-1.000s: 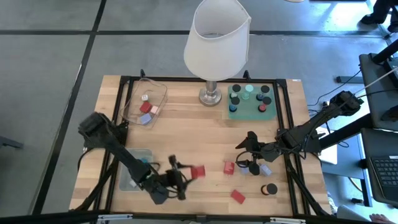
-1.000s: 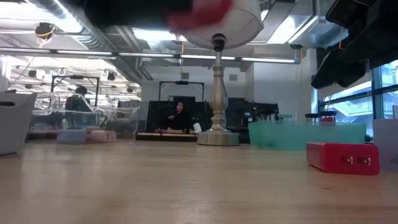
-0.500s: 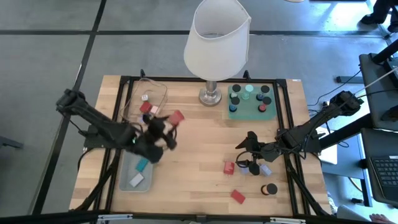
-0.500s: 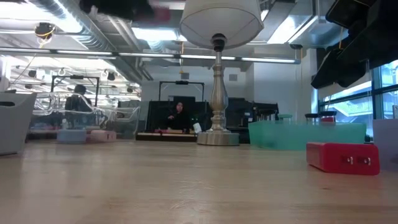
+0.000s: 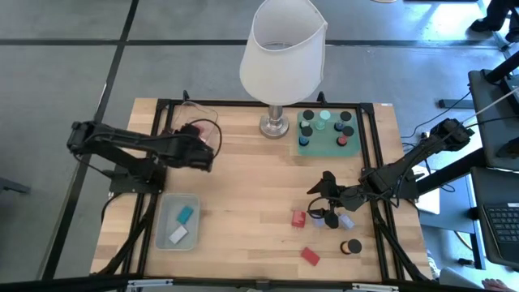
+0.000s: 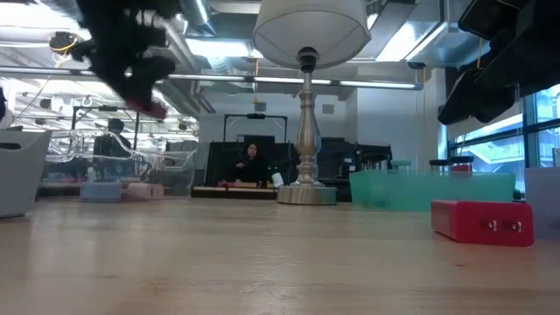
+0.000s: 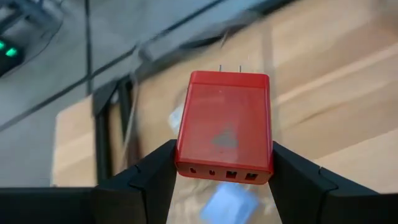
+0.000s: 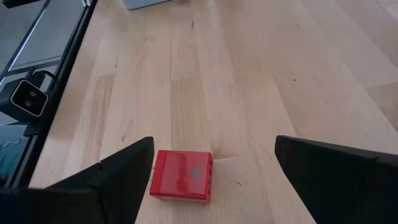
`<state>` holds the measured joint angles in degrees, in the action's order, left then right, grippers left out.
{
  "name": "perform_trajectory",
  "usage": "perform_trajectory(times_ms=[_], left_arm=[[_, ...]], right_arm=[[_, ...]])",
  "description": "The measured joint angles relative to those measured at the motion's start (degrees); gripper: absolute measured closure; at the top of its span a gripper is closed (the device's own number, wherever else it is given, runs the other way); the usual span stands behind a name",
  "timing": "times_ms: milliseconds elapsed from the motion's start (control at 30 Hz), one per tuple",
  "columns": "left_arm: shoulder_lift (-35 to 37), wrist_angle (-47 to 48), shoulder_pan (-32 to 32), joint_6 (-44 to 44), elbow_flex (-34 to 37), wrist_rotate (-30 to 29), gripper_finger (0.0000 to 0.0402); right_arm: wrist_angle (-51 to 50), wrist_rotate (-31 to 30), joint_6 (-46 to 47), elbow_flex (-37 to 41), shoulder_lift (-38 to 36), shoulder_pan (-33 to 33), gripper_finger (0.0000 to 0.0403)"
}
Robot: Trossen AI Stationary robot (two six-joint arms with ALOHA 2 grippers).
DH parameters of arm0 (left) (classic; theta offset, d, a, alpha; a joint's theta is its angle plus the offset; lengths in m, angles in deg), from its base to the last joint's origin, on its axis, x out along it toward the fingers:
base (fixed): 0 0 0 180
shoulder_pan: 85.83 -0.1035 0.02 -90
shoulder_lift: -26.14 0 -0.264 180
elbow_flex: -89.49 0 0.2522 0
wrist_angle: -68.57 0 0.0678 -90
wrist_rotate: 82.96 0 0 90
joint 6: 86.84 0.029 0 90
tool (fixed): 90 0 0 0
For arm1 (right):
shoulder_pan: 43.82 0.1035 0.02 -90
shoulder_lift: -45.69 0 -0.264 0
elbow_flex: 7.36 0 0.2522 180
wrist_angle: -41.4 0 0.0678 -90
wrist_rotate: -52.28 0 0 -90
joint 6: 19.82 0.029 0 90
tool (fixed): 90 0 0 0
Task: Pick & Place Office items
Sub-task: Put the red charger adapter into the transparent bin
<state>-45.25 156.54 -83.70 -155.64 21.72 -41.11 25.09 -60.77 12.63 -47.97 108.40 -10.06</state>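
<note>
Gripping a red charger block [image 7: 224, 127] between its two dark fingers [image 7: 155, 177], the left gripper [image 5: 197, 148] hangs over the clear tray [image 5: 212, 126] at the table's far left. The block is a glossy rectangular plug adapter, its two metal prongs pointing away from the wrist along its long axis, ports facing the camera. Below, the grey-blue bin [image 5: 162, 221] holds a teal piece [image 5: 185, 215] and a pale one. At right, the right gripper [image 8: 211, 168] hovers with fingers spread wide, holding nothing, well above the table, with another red charger block [image 8: 182, 175] lying flat on the wood lower down and off to its left.
</note>
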Motion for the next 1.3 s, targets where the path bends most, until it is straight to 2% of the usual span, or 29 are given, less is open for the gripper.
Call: perform_trajectory(times_ms=[367, 733, 1300], left_arm=[[0.0, -3.3, -6.5, -0.1, 11.4, 7.7, 0.0190], [0.0, -6.1, -11.2, 6.4, 14.1, 16.7, 0.0190], [0.0, -7.0, -12.0, 10.0, 14.7, 16.2, 0.0154]], right_arm=[[0.0, 0.0, 0.0, 0.0, 0.0, 0.0, 0.0064], [0.0, 0.0, 0.0, 0.0, 0.0, 0.0, 0.0064], [0.0, 0.0, 0.0, 0.0, 0.0, 0.0, 0.0064]])
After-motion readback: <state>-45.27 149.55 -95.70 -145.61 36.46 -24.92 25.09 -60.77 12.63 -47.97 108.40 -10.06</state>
